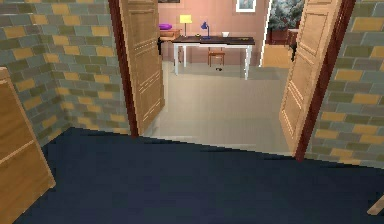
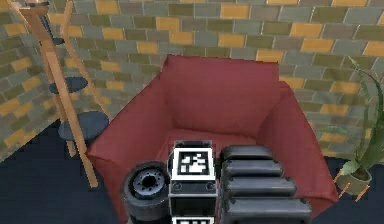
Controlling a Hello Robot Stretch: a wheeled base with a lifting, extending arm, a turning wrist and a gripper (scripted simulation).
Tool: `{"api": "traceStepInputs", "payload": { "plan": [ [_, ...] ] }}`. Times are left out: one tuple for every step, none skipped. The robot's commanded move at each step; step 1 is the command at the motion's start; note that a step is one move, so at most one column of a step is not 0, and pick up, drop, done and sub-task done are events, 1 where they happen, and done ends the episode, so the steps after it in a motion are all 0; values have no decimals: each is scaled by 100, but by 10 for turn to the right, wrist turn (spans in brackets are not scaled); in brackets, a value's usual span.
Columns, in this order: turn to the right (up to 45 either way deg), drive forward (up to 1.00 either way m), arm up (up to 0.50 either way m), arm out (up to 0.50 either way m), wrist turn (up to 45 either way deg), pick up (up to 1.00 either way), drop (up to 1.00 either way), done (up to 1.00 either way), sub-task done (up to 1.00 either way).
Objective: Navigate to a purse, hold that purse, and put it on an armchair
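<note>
Beside one red armchair (image 2: 225, 105), one potted plant (image 2: 357, 176), one wooden shelf (image 2: 80, 128).

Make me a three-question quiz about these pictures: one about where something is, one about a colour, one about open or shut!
1. In the arm side view, where is the plant? A) right of the armchair B) on its seat C) left of it
2. What colour is the armchair? A) green B) red C) white
3. How are the doors in the forward view? A) shut B) open C) lying flat
Answers: 1 A, it stands at the view's right edge. 2 B, the whole chair is red. 3 B, a table shows between them.
</note>
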Motion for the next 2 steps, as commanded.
{"api": "traceStepInputs", "payload": {
  "plan": [
    [0, 0, 0, 48, 0, 0, 0, 0, 0],
    [0, 0, 0, 0, 450, 0, 0, 0, 0]
  ]
}}
